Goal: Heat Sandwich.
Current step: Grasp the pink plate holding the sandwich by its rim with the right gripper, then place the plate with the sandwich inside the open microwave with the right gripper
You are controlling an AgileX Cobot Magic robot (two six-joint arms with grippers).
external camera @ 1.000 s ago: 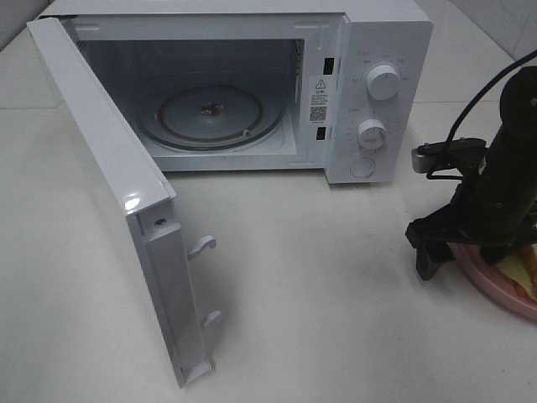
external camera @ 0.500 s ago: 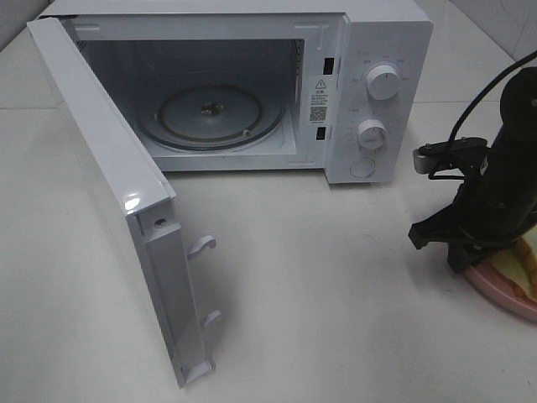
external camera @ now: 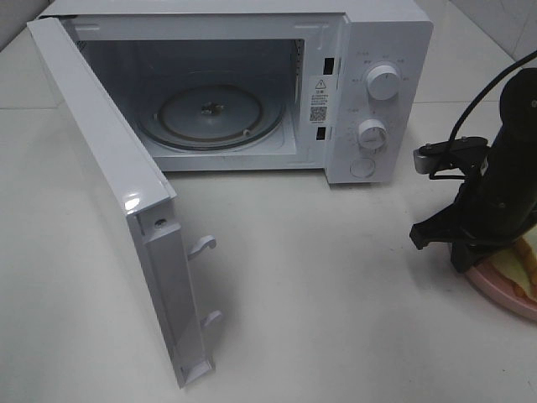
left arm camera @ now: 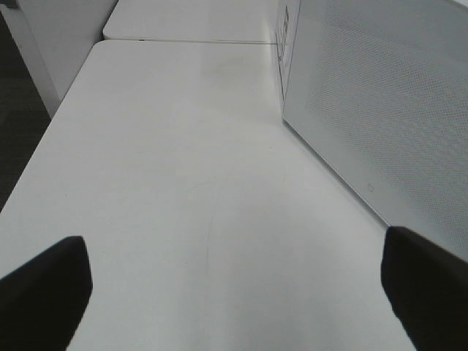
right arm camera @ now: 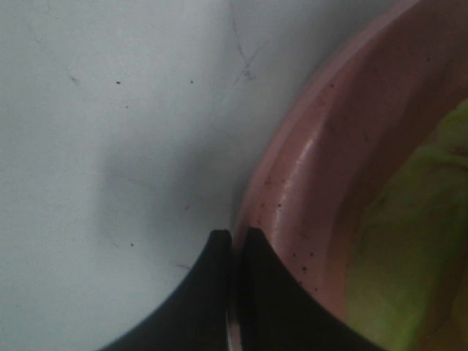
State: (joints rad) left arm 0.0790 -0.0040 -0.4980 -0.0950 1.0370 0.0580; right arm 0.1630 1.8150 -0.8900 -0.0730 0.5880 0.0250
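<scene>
Pink ceramic shows at the far right edge of the high view, where the round pink plate (external camera: 497,287) sits on the white table (external camera: 336,294) with the sandwich (external camera: 525,264) lying on it, partly cut off by the frame. The right gripper (external camera: 460,262) reaches down onto the plate's near rim. In the right wrist view its black fingertips (right arm camera: 212,292) are drawn together with only a thin sliver of the pink rim between them, so the jaws are clamped on the plate's edge. The sandwich's pale yellow-green filling fills the corner of that view, inside the rim.

The microwave (external camera: 390,38) stands at the back of the table, well apart from the plate. Its door (external camera: 101,159) is swung wide open toward the camera. The glass turntable (external camera: 210,113) lies bare in the cavity. Two round knobs (external camera: 383,81) sit one above the other on the control panel.

The left gripper (left arm camera: 238,289) appears only in its own wrist view. Its two dark fingertips (left arm camera: 44,292) are spread wide apart over bare table with nothing between them, and the perforated panel of the microwave door runs alongside
</scene>
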